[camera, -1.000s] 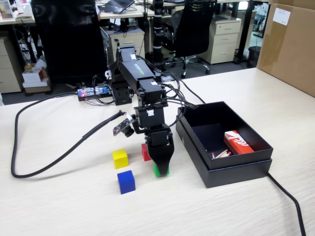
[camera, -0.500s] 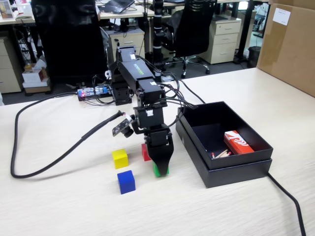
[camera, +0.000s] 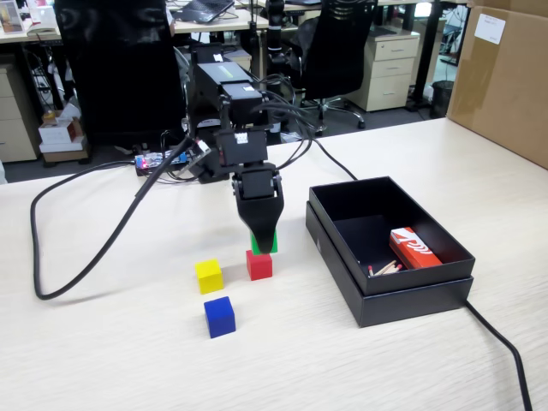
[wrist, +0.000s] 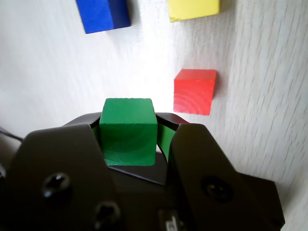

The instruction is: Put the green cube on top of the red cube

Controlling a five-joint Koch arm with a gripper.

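Gripper (camera: pixel 265 242) clenched on the green cube (wrist: pixel 127 131), held clear of the table (camera: pixel 128 360) just above and slightly far of the red cube (camera: pixel 259 265), with yellow cube (camera: pixel 209 276) left of red and blue cube (camera: pixel 219 316) nearer in the fixed view.

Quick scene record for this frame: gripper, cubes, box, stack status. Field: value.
gripper: shut on green cube
green cube: lifted off the table, held above red cube
red cube: on table, nothing on it
yellow cube: on table, left of red in the fixed view
blue cube: on table, nearest the camera
black box: open, right of the cubes
stack: not yet done
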